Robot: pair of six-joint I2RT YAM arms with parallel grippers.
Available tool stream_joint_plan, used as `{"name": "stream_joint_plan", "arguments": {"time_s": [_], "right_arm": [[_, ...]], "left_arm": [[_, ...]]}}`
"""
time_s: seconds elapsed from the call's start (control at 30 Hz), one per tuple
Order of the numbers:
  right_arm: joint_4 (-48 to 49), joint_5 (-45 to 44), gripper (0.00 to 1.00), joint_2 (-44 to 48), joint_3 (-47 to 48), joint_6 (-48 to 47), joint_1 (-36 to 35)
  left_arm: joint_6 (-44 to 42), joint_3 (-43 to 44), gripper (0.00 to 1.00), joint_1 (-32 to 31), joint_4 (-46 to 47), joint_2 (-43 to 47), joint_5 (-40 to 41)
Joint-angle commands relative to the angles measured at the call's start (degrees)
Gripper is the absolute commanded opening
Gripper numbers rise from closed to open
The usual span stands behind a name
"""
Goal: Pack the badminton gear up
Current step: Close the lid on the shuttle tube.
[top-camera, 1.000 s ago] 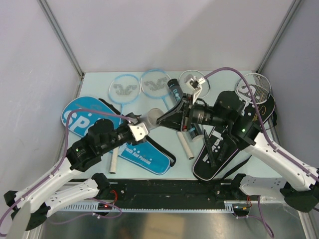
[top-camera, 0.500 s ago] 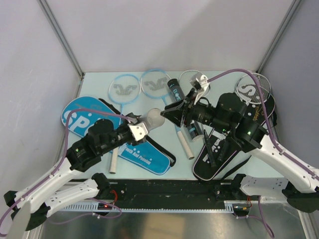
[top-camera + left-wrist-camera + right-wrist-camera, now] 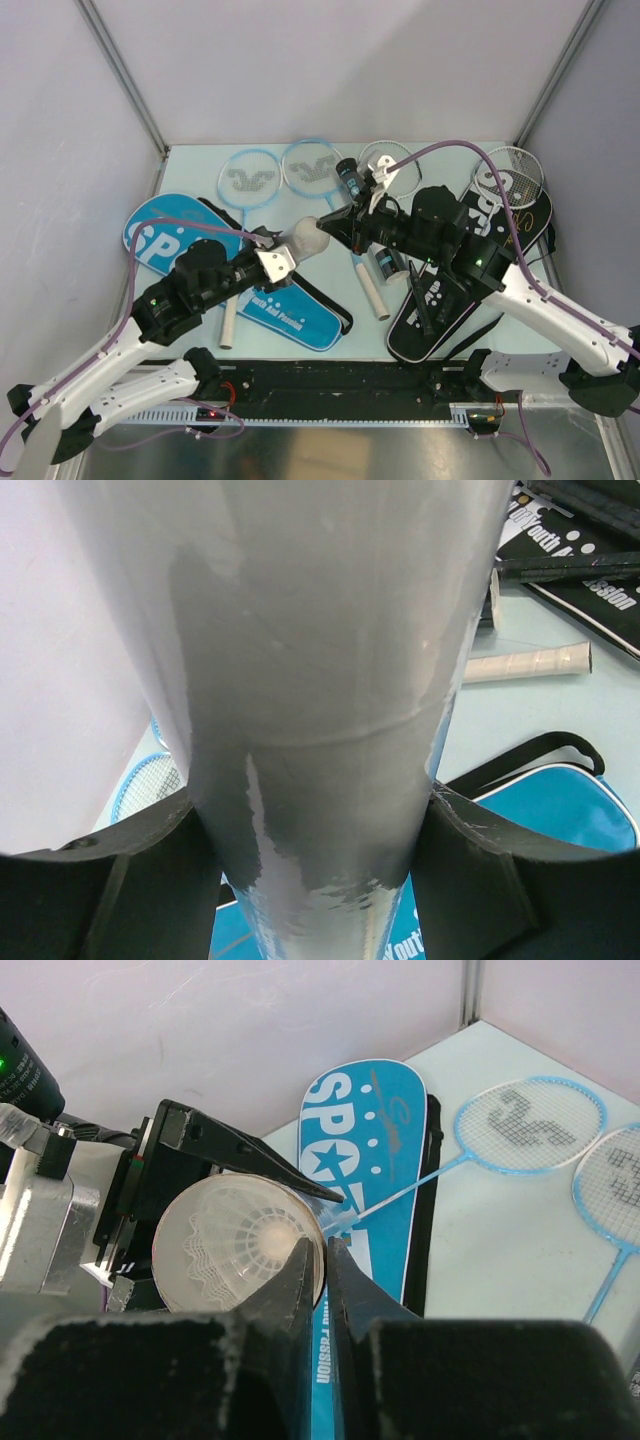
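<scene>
My two claws met at the mouth of the white tube.

My left claw was clenched around the tube's body and held it off the table, over the blue cover, with its open end turned toward my right arm. A shuttlecock sat inside, its feathers facing outward. My right claw was drawn in to a thin slit right at the tube's rim; I could not tell whether it pinched the rim or merely touched it. The two light-blue rackets lay flat at the far edge, and the black cover lay under my right arm.
</scene>
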State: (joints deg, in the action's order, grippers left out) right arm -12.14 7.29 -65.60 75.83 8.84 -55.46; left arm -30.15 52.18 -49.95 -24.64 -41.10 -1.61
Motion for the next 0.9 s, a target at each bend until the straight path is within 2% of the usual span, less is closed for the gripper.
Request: {"name": "stream_joint_plan", "arguments": {"time_s": [0.0,0.1,0.23,0.43,0.67,0.8,0.87], "right_arm": [[3.4,-4.0,0.1,2.5,0.9,0.1,-0.5],[4.2,-3.2,0.02,3.2,0.5,-0.3,-0.4],[4.9,-2.6,0.0,3.8,0.0,-0.5,-0.5],[6.4,-2.8,0.12,4.0,-0.7,-3.8,-1.1],[10.1,-6.0,0.1,4.5,-1.9,-10.6,-3.2],[13.7,-6.2,0.13,4.9,-2.9,-12.6,-4.1],[15.3,-5.7,0.12,5.1,-3.4,-14.1,-4.6]], "left_arm": [[-0.9,1.0,0.48,-0.1,4.3,0.6,0.5],[-0.8,1.1,0.48,-0.1,4.3,0.4,0.2],[-0.7,1.3,0.48,-0.1,4.3,0.4,0.5],[-0.2,1.0,0.48,-0.1,4.3,0.5,0.5],[0.2,0.8,0.48,-0.1,4.3,0.4,0.2],[0.2,0.9,0.48,-0.1,4.3,0.3,0.2],[0.1,0.9,0.48,-0.1,4.2,0.2,0.1]]}}
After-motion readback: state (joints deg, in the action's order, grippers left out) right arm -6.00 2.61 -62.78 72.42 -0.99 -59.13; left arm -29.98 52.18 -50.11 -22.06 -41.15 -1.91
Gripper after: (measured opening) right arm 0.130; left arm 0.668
